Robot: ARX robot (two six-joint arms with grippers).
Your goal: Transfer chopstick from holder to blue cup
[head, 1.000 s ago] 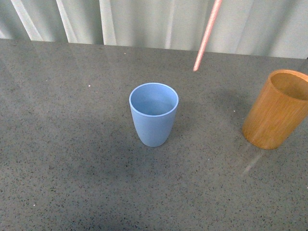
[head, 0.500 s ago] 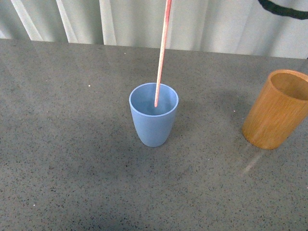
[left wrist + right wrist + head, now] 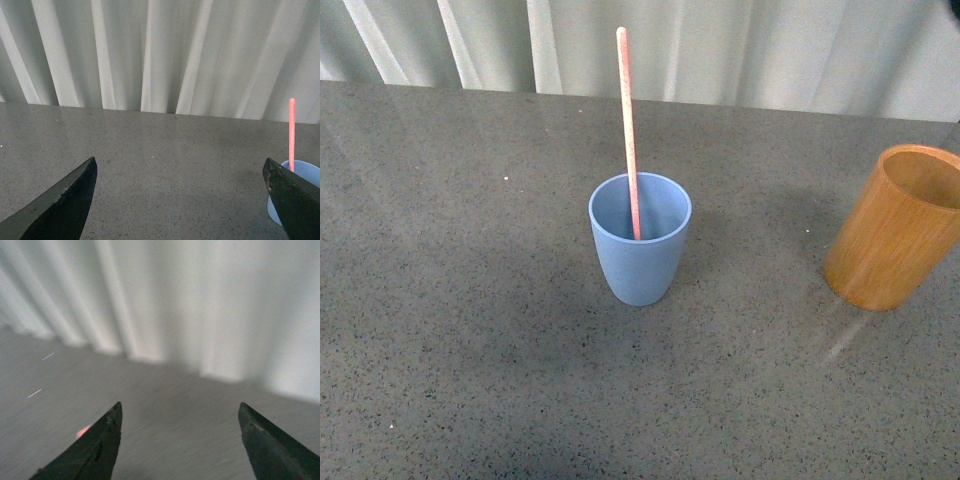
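Chopstick [image 3: 629, 130]: it stands in the blue cup [image 3: 638, 272], lower end down inside and top well above the rim. Nothing grips it. It tilts slightly, likely because only the cup's wall props it.
Blue cup: upright, mid-table [image 3: 470, 330].
Holder [image 3: 895, 235]: upright and well apart to the right. What you can see of its mouth looks empty.
Left gripper [image 3: 180, 167]: its jaws are spread wide with nothing between them. The cup and stick show just beside one jaw, so you appear to be keeping this arm clear of them.
Right gripper [image 3: 180, 412]: jaws parted and empty. The view is blurred, and the pink smear by one jaw is too soft to name.
Progress: judge the transfer done.
Risk: the stick is tall and the cup looks light, so a knock could tip both.
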